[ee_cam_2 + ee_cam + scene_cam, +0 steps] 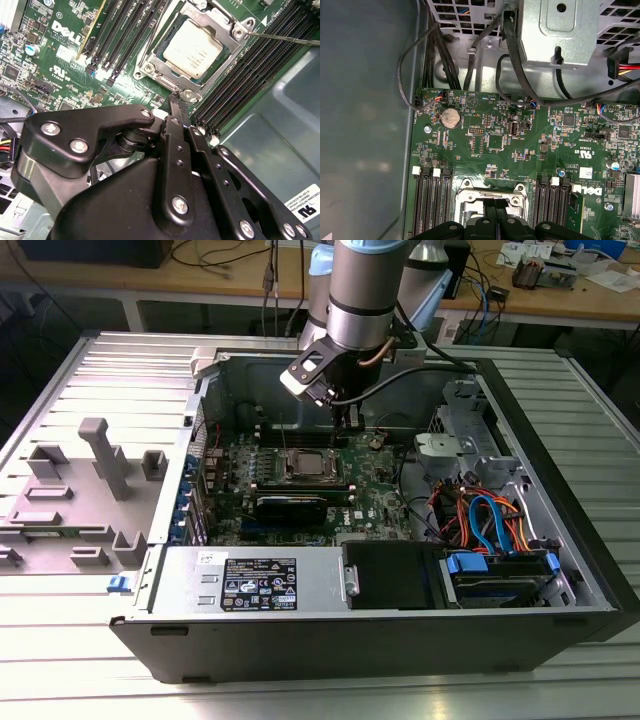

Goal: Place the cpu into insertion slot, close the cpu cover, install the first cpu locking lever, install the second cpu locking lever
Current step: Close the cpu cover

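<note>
The cpu (192,47) lies in the insertion slot (165,82) on the green board, silvery top up. The cpu cover (226,27) is down over it, framing the chip. One thin lever rod (285,38) sticks out from the slot's corner over the black memory slots. My gripper (176,102) hangs just beside the slot's edge, its black fingers (175,130) pressed together with nothing seen between them. In the exterior view the gripper (347,426) is inside the open case, just behind the cpu (303,464). The first wrist view shows the fingertips (488,209) over the slot's frame (490,190).
Long black memory slots (245,75) flank the socket on both sides. A coin battery (451,118), black cables (510,60) and a metal drive cage (560,30) lie beyond it. The power supply (250,585) and the case walls (560,480) close in the space. Grey fixtures (100,455) stand outside the case.
</note>
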Motion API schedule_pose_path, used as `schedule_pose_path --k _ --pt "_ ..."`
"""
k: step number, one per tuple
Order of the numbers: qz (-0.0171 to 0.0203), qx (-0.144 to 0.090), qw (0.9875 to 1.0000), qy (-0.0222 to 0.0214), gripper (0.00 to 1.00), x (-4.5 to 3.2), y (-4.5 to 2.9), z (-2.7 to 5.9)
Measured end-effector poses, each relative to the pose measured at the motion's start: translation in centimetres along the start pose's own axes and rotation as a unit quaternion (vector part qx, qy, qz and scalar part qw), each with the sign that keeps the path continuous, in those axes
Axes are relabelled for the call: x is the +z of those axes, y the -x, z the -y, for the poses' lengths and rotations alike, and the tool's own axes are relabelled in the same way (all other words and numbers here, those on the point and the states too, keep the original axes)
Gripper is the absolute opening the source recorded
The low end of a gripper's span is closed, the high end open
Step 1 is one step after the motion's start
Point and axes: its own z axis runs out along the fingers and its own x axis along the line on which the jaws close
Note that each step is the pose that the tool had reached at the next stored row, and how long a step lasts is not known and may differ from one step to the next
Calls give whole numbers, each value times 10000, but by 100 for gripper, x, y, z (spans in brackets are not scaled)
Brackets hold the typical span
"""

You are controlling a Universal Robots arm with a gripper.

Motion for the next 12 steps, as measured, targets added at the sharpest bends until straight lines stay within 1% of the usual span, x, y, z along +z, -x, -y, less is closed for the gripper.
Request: schedule_pose_path --k 6,8,12 --pt "0 0 10000 0 11 0 0 2" --pt "0 1 10000 0 11 1 -1 16" --pt "-2 -1 10000 0 11 6 -10 123"
